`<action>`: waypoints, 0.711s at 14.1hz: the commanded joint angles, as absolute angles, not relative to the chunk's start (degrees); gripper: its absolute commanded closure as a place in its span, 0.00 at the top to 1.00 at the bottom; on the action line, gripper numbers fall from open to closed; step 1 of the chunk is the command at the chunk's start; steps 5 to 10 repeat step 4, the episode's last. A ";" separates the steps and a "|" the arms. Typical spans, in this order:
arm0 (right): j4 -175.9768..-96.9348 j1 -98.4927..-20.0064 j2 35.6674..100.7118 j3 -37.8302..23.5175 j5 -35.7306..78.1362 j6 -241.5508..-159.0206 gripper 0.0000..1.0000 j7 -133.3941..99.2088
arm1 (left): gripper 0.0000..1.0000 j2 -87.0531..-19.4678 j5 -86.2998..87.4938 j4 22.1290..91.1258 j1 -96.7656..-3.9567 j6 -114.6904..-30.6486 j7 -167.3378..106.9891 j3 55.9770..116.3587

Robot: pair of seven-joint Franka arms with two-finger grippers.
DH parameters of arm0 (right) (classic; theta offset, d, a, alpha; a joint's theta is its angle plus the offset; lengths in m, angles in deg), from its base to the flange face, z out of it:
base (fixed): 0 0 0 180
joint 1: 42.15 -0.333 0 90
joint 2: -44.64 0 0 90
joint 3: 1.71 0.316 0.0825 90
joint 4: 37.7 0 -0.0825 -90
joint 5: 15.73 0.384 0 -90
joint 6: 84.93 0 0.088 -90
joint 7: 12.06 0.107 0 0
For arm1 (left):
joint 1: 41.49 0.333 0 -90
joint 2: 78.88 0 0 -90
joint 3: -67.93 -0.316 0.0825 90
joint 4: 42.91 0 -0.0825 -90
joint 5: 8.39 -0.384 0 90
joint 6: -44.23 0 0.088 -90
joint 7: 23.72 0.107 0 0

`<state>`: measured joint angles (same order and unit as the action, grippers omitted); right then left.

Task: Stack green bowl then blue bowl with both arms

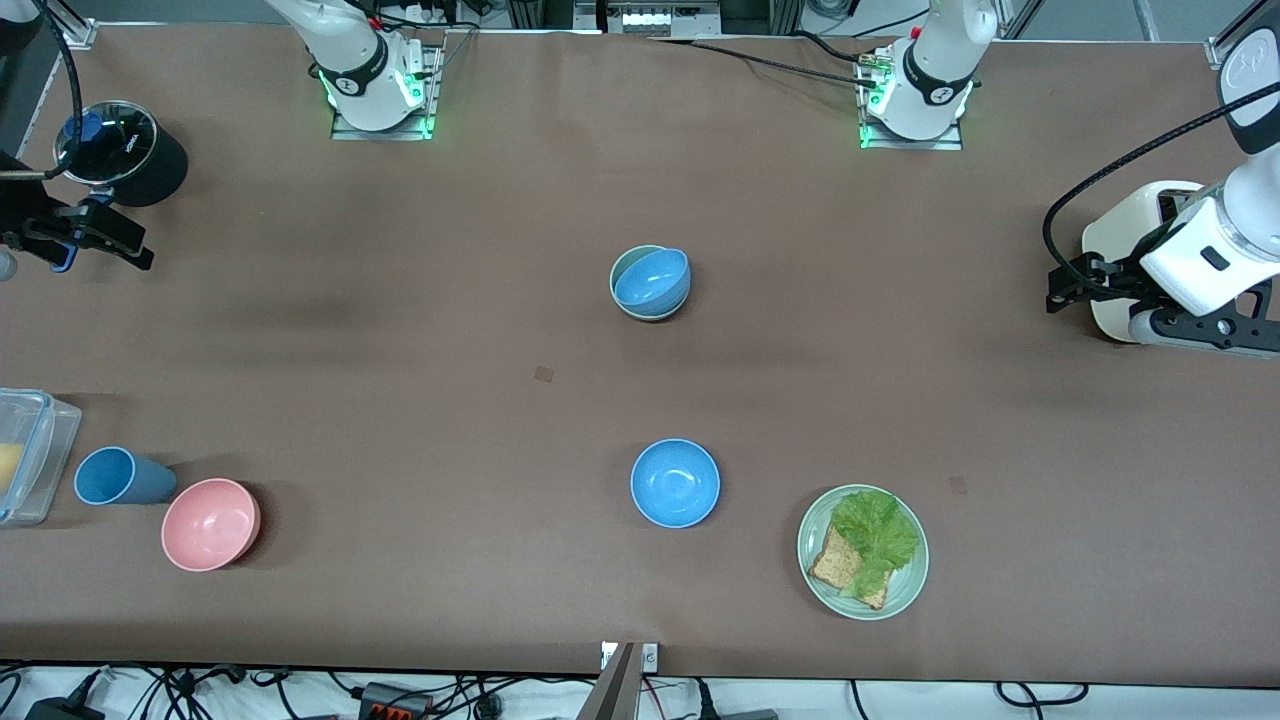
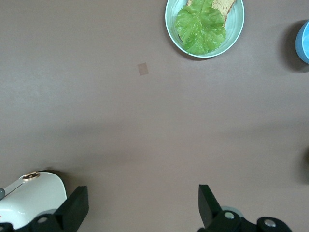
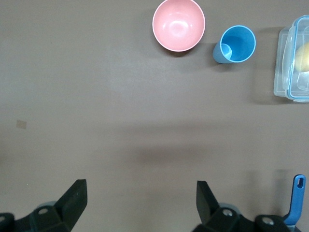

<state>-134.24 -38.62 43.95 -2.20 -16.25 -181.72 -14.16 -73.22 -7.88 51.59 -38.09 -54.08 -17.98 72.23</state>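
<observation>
The brown table (image 1: 400, 330) carries everything, and both arms wait drawn back at its two ends, leaving the middle free.

The left gripper (image 2: 140, 212) hangs over the left arm's end of the table, just beside a white toaster (image 1: 1120, 255); its jaws stand wide apart with nothing between them. The right gripper (image 3: 140, 208) hangs over the right arm's end, near a black pot (image 1: 125, 155) with a blue handle (image 3: 294, 203), its jaws likewise apart and empty.

Near the edge closest to the front camera, toward the left arm's end, sits a green plate (image 1: 905, 590) with lettuce (image 1: 875, 535) and toast (image 1: 835, 565). At the right arm's end, on that same edge's side, lie a clear food box (image 1: 35, 450), a pink bowl (image 1: 210, 523) and a blue cup (image 1: 120, 477) standing upright.

The green bowl (image 1: 622, 268) stands about the middle of the table, and a blue bowl (image 1: 652, 279) rests tilted inside it, so the stack looks built, though not seated level. A second blue bowl (image 1: 675, 482) sits alone, nearer the front camera, and appears to be a spare.

With both grippers empty and clear, the task seems finished or nearly so.
</observation>
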 commanded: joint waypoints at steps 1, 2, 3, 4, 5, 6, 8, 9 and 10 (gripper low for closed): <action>-135.26 -38.46 42.62 -2.23 -16.08 -182.31 1.00 -15.22 | 1.00 -72.99 -6.29 50.52 -38.32 -52.89 -17.92 71.89; -135.26 -38.46 42.62 -2.23 -16.08 -182.31 1.00 -15.22 | 1.00 -72.99 -6.20 50.52 -38.24 -52.80 -17.92 71.89; -135.26 -38.46 42.62 -2.23 -16.08 -182.31 1.00 -15.22 | 1.00 -72.91 -6.11 50.52 -38.23 -52.54 -17.92 71.89; -135.26 -38.46 42.62 -2.23 -16.08 -182.31 1.00 -15.22 | 1.00 -72.99 -6.02 50.52 -38.15 -52.28 -17.84 71.80; -135.26 -38.46 42.62 -2.23 -16.08 -182.31 1.00 -15.22 | 1.00 -72.99 -6.02 50.52 -38.15 -52.28 -17.84 71.80; -135.26 -38.46 42.62 -2.23 -16.08 -182.31 1.00 -15.22 | 1.00 -72.99 -6.02 50.52 -38.15 -52.28 -17.84 71.80; -135.26 -38.46 42.62 -2.23 -16.08 -182.31 1.00 -15.22 | 1.00 -72.99 -6.02 50.52 -38.15 -52.28 -17.84 71.80; -135.26 -38.46 42.62 -2.23 -16.08 -182.31 1.00 -15.22 | 1.00 -72.99 -6.02 50.52 -38.15 -52.28 -17.84 71.80; -135.26 -38.46 42.62 -2.23 -16.08 -182.31 1.00 -15.22 | 1.00 -72.99 -6.02 50.52 -38.15 -52.28 -17.84 71.80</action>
